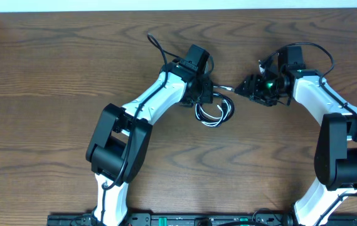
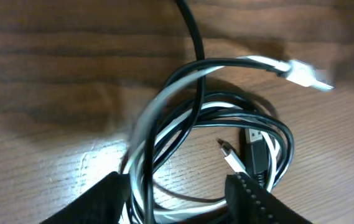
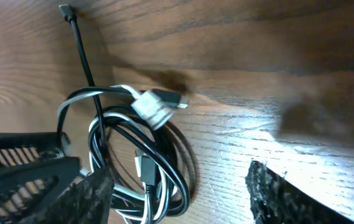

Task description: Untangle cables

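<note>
1. Cables (image 1: 214,113): black cord (image 2: 192,37) and white cord (image 2: 257,61) are wound into one coil, lying flat on the surface (image 1: 53,75). Not separated; strands cross all round the coil.
2. Ends: the white plug (image 3: 152,109) sticks out over the coil's rim. One black end (image 3: 66,11) runs straight out, well clear of the coil. A black plug (image 2: 256,146) and a small silvery plug (image 2: 229,158) lie inside the coil.
3. Left tool (image 2: 177,190): jaws apart, straddling one edge of the coil. Strands lie between the fingers, nothing clamped.
4. Right tool (image 3: 177,193): jaws wide apart, just beside the coil on the white-plug side, holding nothing.
5. Step, my read: early, between grasps. Neither tool has a cord.
6. Next move calls for one tool to pin the coil while the other takes an exposed end. The white plug looks easiest. Draw it away from the coil and back through the loops. A straight yank would likely tighten the crossings.
</note>
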